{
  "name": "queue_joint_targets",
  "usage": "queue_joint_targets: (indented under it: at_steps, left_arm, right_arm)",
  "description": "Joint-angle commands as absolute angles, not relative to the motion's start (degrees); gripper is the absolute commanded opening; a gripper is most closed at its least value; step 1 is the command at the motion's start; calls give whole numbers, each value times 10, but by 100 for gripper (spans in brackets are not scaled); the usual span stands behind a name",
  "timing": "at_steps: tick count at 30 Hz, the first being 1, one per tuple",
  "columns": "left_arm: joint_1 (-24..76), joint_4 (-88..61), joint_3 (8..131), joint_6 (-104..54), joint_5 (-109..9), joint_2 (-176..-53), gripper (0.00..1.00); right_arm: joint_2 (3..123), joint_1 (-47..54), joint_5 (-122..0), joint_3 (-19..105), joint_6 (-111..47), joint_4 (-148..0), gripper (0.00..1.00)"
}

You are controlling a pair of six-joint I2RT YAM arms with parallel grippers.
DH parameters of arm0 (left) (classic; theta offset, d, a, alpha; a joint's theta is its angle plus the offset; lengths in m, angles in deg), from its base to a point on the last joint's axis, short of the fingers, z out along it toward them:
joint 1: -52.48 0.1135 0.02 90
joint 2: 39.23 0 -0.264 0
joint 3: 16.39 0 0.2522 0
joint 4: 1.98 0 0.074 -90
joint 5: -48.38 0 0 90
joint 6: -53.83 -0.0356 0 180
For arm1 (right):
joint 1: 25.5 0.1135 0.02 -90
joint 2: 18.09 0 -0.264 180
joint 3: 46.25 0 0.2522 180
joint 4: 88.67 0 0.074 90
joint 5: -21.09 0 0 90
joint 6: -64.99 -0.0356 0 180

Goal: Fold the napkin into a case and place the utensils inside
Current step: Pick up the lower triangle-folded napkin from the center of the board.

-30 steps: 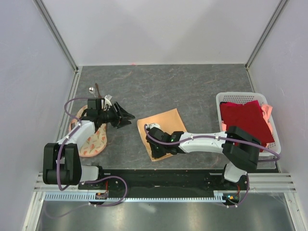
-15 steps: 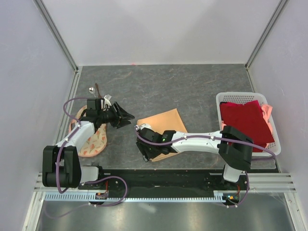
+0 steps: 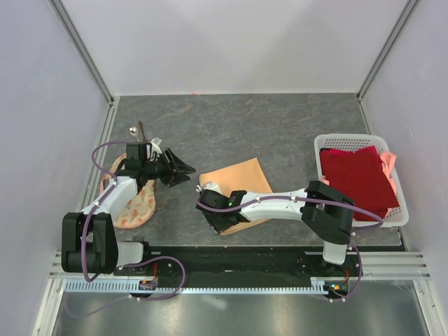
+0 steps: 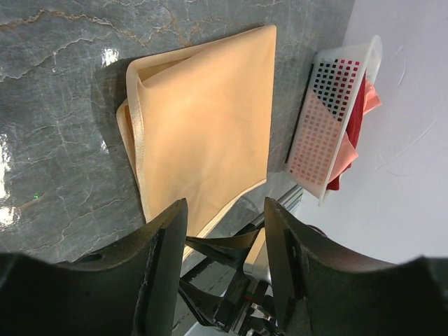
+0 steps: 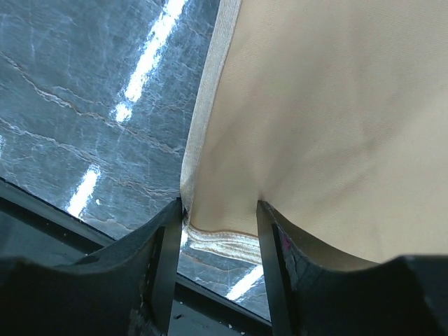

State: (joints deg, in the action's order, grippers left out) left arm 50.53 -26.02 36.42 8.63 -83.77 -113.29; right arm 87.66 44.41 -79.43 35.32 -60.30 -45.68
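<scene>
The right hand [image 3: 215, 217] sits low on the desk [image 3: 280, 126] with its jaws parted, astride the near corner of the napkin [image 3: 241, 183]. The rest of the peach-orange cloth spreads away beyond its fingertips. The right wrist view shows what the top view hides under the arm: the napkin's [image 5: 336, 105] hemmed edge runs into the gap of the hand [image 5: 217, 217] and meets both fingers, lying loose rather than pinched. The left hand [image 3: 183, 170] hovers just off the cloth's left edge, jaws half open and empty. Its own camera looks between the fingers [image 4: 225, 210] onto the napkin [image 4: 203, 119] and shows doubled layers gaping along one edge, which the other views do not show. Only the top view has the utensils: the spoon [image 3: 132, 130] and the brown stick [image 3: 142, 128] lie together behind the left hand, well apart from the napkin. That arm crosses a long cream printed object [image 3: 136, 203]. Beside the right arm stands a white lattice basket [image 3: 350, 138] holding a dark red cloth [image 3: 357, 175].
</scene>
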Motion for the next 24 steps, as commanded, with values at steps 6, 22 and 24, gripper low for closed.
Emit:
queue_joint_targets:
  at_steps: [6,22,24]
  left_arm:
    - [516,-258,368,62,-842,-1118,55]
    - [524,-259,368,59,-844,-1120,55]
    - [524,-259,368,58,-845,-1124,55]
  right_arm:
    - [913,453,-821,337,-613,-455,54]
    - [965,469,-877,359,-633,-425,5]
    - [942,466,-867,355,-634,-448,0]
